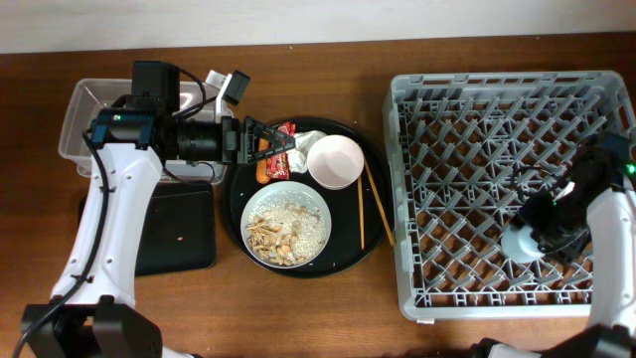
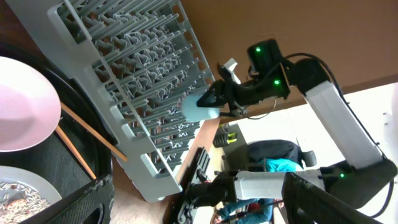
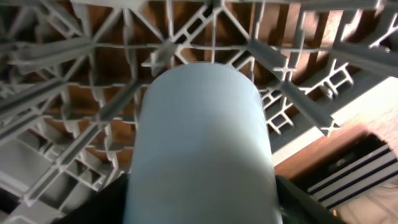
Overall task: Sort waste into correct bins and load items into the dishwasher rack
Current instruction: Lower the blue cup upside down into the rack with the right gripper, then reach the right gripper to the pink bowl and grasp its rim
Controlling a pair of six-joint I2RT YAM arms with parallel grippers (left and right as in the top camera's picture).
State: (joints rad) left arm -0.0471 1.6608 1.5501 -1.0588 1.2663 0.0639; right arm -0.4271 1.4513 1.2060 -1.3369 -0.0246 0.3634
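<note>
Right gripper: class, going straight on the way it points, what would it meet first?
Probably the grid floor of the dishwasher rack, just beyond the light-blue cup the right gripper holds; gap unclear.

Grey grid-floor rack (image 1: 395, 199); light-blue cup (image 1: 519, 243); white bowl (image 1: 335, 161); red wrapper (image 1: 290, 157); black round tray (image 1: 343, 236).

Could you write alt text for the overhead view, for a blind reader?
The right gripper holds a light-blue cup over the grey dishwasher rack; the left gripper, open, is beside a red wrapper on a round black tray.
</note>
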